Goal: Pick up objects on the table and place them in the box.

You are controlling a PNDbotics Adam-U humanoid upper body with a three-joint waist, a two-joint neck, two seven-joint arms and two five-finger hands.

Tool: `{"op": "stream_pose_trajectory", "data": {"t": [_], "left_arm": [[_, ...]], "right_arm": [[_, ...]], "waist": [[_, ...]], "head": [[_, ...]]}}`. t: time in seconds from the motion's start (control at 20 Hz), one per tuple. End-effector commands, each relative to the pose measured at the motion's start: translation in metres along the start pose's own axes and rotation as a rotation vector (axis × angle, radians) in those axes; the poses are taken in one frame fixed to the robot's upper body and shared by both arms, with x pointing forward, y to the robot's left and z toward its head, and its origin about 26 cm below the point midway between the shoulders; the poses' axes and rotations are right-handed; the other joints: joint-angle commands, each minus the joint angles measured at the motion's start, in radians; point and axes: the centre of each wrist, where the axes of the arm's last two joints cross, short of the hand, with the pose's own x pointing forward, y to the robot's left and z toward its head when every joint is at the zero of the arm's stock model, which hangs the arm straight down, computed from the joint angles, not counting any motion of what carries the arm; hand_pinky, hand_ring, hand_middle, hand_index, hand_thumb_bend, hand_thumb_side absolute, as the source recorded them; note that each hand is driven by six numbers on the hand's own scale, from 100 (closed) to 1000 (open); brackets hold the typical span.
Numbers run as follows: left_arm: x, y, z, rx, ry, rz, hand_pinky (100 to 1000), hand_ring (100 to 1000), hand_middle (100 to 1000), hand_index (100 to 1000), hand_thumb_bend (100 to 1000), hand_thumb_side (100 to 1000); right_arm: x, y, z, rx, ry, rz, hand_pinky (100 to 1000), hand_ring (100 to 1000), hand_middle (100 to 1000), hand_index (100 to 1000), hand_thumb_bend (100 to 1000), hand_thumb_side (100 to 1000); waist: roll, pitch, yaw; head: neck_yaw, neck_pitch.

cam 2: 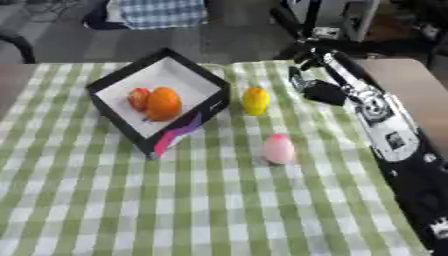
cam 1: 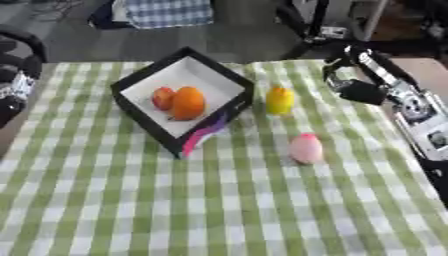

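A black box (cam 1: 140, 80) with a white inside sits on the green checked table, turned like a diamond. An orange fruit (cam 1: 187, 103) and a red fruit (cam 1: 163, 97) lie in it. A yellow object (cam 1: 280, 101) stands on the cloth just right of the box. A pink oval object (cam 1: 306, 148) lies nearer, to the lower right. My right hand (cam 2: 319, 90) hangs over the table right of the yellow object, apart from it, holding nothing; its fingers are spread open. Part of my left hand (cam 1: 13, 85) shows at the left edge.
The table's far edge (cam 1: 219, 62) runs behind the box, with grey floor, a checked cloth item (cam 1: 166, 12) and dark equipment legs beyond. My right forearm (cam 2: 389, 135) slants across the table's right side. Open cloth spreads across the near half.
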Motion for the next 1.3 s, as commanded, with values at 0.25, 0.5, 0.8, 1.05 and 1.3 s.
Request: {"op": "stream_pose_trajectory", "data": {"t": [0.25, 0.5, 0.8, 1.05, 1.3], "left_arm": [[-0.001, -0.011, 0.01, 0.004, 0.01, 0.06, 745, 562, 617, 834, 373, 734], [-0.006, -0.017, 0.016, 0.023, 0.038, 0.093, 744, 560, 615, 830, 340, 740], [-0.008, -0.024, 0.018, 0.042, 0.041, 0.129, 744, 560, 614, 827, 336, 741], [-0.008, -0.024, 0.019, 0.042, 0.041, 0.131, 744, 560, 614, 827, 336, 741], [-0.009, -0.029, 0.02, 0.038, 0.045, 0.14, 746, 560, 614, 828, 331, 746]], "right_arm": [[-0.011, 0.016, -0.028, 0.102, 0.094, 0.116, 912, 796, 790, 927, 237, 606], [-0.015, 0.031, -0.038, 0.132, 0.157, 0.181, 915, 805, 799, 928, 305, 600], [-0.016, 0.049, -0.044, 0.142, 0.193, 0.226, 917, 811, 806, 927, 336, 591], [-0.017, 0.051, -0.044, 0.142, 0.193, 0.238, 917, 811, 806, 927, 336, 591], [-0.003, 0.041, -0.053, 0.058, 0.21, 0.328, 919, 824, 818, 917, 372, 534]], "waist": [[0.015, -0.001, 0.012], [0.019, 0.006, 0.026], [0.023, 0.008, 0.039], [0.024, 0.008, 0.04], [0.022, 0.014, 0.052]], "head": [[-0.019, -0.002], [-0.042, -0.01], [-0.066, -0.02], [-0.067, -0.02], [-0.09, -0.031]]}}
